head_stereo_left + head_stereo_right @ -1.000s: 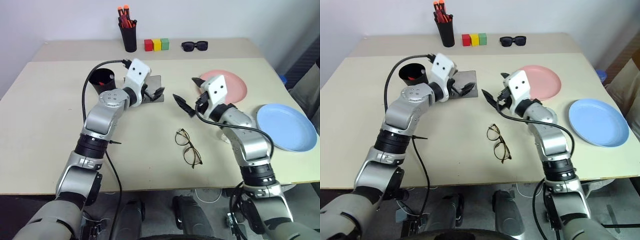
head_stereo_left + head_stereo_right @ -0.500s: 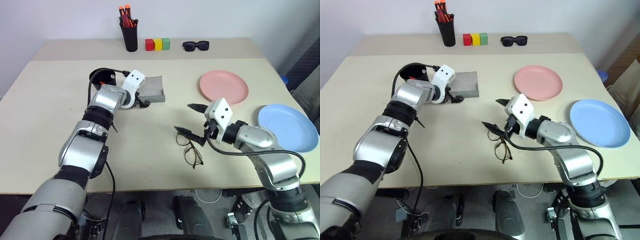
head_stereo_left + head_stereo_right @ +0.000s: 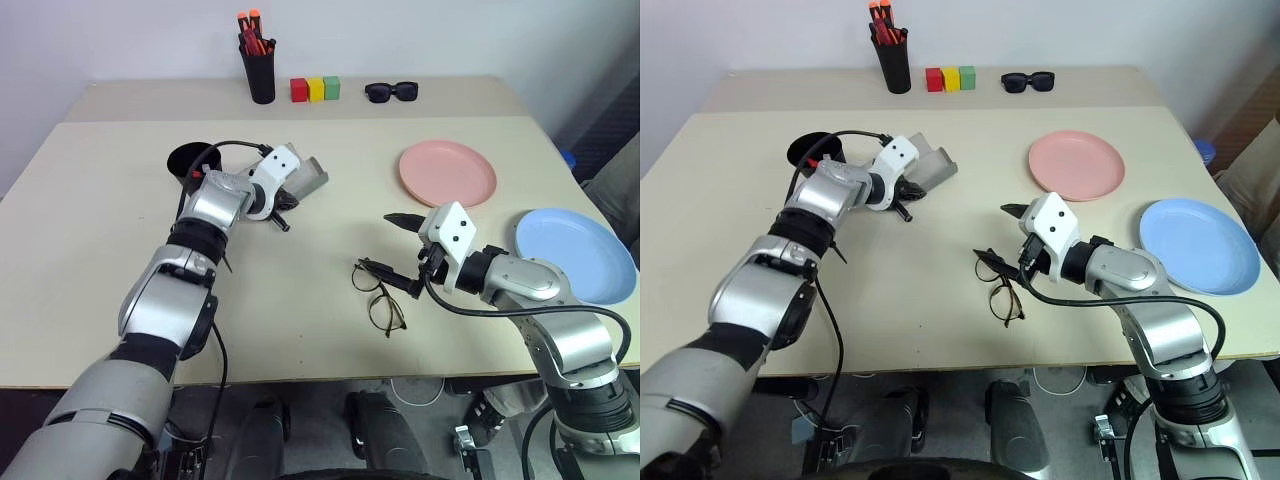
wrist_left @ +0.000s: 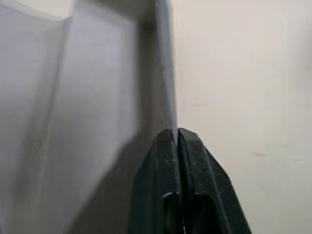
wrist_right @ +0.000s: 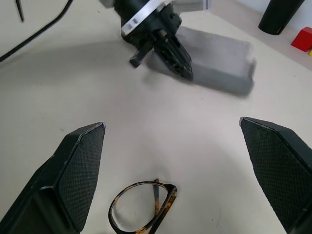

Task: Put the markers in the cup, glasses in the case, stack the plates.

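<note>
- Nearest, thin dark wire-frame glasses (image 3: 379,295) lying flat on the beige table (image 3: 100,260), arms folded; right gripper (image 3: 396,252) poised just beside them, black fingers (image 5: 78,165) spread wide apart, nothing between
- Off to the right, light blue round plate (image 3: 575,255) near the table edge; salmon pink round plate (image 3: 447,172) farther back, well apart from it
- Mid-table, left gripper (image 3: 906,201) pinched tight on the thin edge of the grey rectangular case (image 3: 305,180), case tipped at a slant
- Just behind, wide black tapered cup (image 3: 190,160) upright, something red inside
- At the far edge, narrow black holder of orange-red pens (image 3: 259,65); red, yellow and green blocks (image 3: 314,89); chunky black sunglasses (image 3: 390,92)
</note>
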`<state>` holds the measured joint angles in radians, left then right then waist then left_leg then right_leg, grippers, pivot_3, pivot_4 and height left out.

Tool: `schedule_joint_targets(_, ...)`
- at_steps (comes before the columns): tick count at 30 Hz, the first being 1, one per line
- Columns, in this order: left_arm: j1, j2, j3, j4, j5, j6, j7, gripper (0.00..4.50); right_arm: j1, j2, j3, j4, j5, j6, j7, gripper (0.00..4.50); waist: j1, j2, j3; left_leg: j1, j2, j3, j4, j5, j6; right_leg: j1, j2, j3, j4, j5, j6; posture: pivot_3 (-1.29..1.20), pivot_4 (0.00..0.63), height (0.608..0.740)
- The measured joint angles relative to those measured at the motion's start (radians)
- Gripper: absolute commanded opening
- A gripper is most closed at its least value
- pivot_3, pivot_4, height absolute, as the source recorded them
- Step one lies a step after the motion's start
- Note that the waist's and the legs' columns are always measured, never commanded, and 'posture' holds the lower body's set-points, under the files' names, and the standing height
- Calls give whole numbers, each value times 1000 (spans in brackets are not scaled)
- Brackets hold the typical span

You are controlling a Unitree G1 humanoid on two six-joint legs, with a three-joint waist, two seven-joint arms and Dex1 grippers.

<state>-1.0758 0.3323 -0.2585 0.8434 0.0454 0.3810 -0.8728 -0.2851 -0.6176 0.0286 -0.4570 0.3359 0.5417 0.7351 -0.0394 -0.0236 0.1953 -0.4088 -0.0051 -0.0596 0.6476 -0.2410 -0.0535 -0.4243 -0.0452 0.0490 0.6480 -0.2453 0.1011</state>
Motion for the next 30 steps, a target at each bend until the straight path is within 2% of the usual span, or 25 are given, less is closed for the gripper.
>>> schedule_joint_targets(2,54,27,-7,-106,-1,1,-59,24,-9,-4,1,2,0,1,2,4500,-3,0,0,0,0,0,0,0,0,0,0,0,0,0,0,0,150,740)
schedule_joint_targets(8,240,201,-44,-455,-14,-24,-270,24,-39,-39,0,10,4,64,10,4500,-2,0,0,0,1,0,0,0,0,0,0,0,1,0,0,0,150,740)
schedule_joint_targets(14,388,379,-45,-670,-48,-79,-430,24,-35,-84,1,5,55,203,29,4500,5,1,0,0,1,0,0,0,0,0,0,1,0,0,-1,0,150,740)
schedule_joint_targets(16,411,403,-44,-719,-75,-70,-469,24,-32,-103,1,-3,75,250,38,4500,12,1,0,0,1,1,1,0,0,0,0,1,0,0,-1,0,150,740)
schedule_joint_targets(19,417,404,-43,-759,-112,-27,-494,760,-32,-120,1,-21,103,322,41,4500,23,1,0,0,1,1,2,0,0,0,0,0,0,-1,-2,0,150,740)
schedule_joint_targets(23,416,392,-42,-768,-117,-10,-470,2685,-32,-128,3,-24,143,413,34,4500,24,1,0,0,1,1,2,0,1,0,0,0,0,-1,-1,0,150,740)
schedule_joint_targets(27,417,356,-30,-768,-104,-50,-379,2685,-32,-119,-5,-33,191,473,14,4500,25,1,0,0,1,1,2,0,1,0,0,1,0,0,-1,0,150,740)
schedule_joint_targets(30,440,344,29,-794,-140,-71,-343,2685,-28,-104,-15,-37,224,515,-9,4500,20,1,0,0,2,1,2,0,1,0,0,1,0,0,-1,0,150,740)
